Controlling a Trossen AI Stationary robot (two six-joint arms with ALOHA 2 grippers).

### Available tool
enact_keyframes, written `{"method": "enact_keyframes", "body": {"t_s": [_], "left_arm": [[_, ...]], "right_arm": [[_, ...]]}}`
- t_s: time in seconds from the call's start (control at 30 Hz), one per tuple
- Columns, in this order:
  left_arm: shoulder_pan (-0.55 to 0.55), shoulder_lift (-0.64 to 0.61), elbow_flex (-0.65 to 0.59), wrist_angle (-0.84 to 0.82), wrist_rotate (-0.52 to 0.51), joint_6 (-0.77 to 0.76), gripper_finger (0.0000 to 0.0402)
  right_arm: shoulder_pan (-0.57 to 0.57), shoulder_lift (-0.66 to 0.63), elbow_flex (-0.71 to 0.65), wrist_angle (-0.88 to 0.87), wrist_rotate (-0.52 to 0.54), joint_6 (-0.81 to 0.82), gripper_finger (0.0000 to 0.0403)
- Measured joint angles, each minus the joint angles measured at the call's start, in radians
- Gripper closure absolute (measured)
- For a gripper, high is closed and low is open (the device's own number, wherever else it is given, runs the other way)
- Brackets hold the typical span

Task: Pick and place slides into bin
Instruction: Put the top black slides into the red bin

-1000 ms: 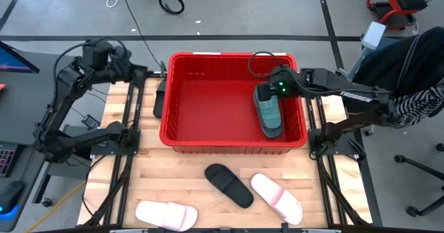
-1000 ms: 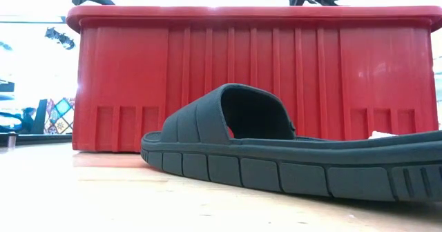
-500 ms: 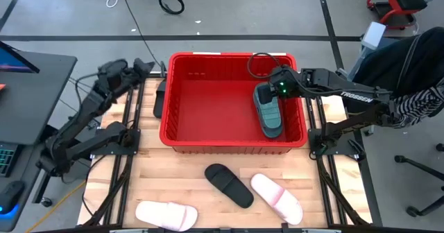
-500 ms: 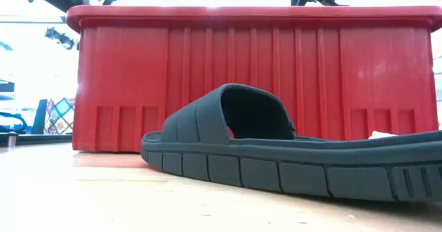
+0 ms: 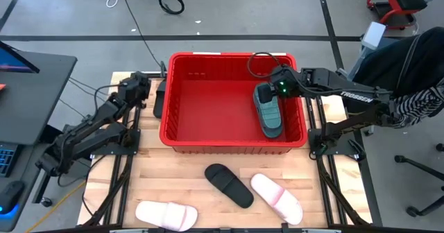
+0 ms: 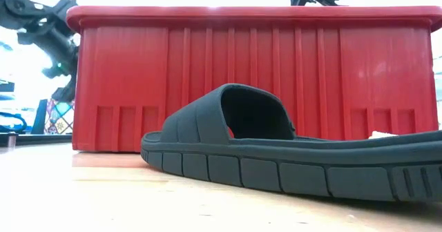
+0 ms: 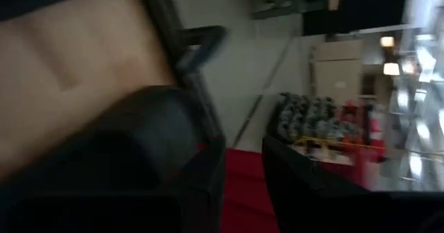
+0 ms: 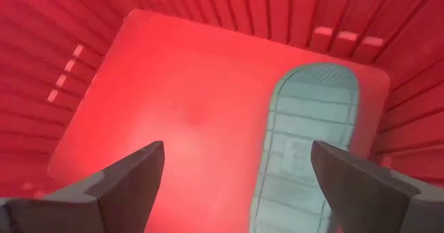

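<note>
The red bin [image 5: 179,132] stands at the table's far middle. A teal slide [image 5: 268,113] lies on its floor by the right wall, and in the right wrist view [image 8: 309,143] its ribbed sole faces up. My right gripper [image 5: 270,89] hangs open above that slide, touching nothing. A black slide [image 5: 158,98] lies outside the bin's left wall. My left gripper [image 5: 141,84] is just left of it. The blurred left wrist view shows a narrow gap between its fingers [image 7: 243,184]. It also shows left of the bin in the low view [image 6: 48,32].
Another black slide [image 5: 229,184] lies on the wood in front of the bin and fills the low view [image 6: 276,156]. Two pale pink-white slides [image 5: 276,197] [image 5: 166,216] lie near the front edge. Bare wood lies between them and the bin.
My left arm has swung down from a raised pose at the far left. It has come low beside the bin's left wall, by the black slide there. My right gripper and the slides have kept still.
</note>
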Motion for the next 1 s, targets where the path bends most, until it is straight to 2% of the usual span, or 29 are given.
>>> {"method": "enact_keyframes", "body": {"t_s": [0.17, 0.37, 0.5, 0.67, 0.8, 1.0], "left_arm": [[0.000, 0.029, -0.065, 0.016, 0.028, -0.139, 0.0264], [-0.012, 0.064, -0.086, 0.056, 0.044, -0.108, 0.0200], [-0.032, 0.123, -0.086, 0.085, 0.036, -0.131, 0.0176], [-0.067, 0.224, -0.086, 0.119, 0.037, -0.246, 0.0183], [-0.072, 0.306, -0.084, 0.242, 0.035, -0.237, 0.0200], [-0.072, 0.432, -0.052, 0.271, 0.021, -0.250, 0.0219]], "right_arm": [[-0.034, 0.000, 0.000, -0.001, 0.035, 0.043, 0.0034], [-0.062, 0.000, 0.000, 0.000, 0.039, 0.043, 0.0034], [-0.076, 0.000, 0.000, 0.000, 0.046, 0.043, 0.0034], [-0.081, 0.000, 0.000, 0.000, 0.080, 0.044, 0.0034], [-0.081, 0.000, 0.000, 0.000, 0.090, 0.048, 0.0034], [-0.081, 0.000, 0.000, 0.000, 0.091, 0.052, 0.0034]]}}
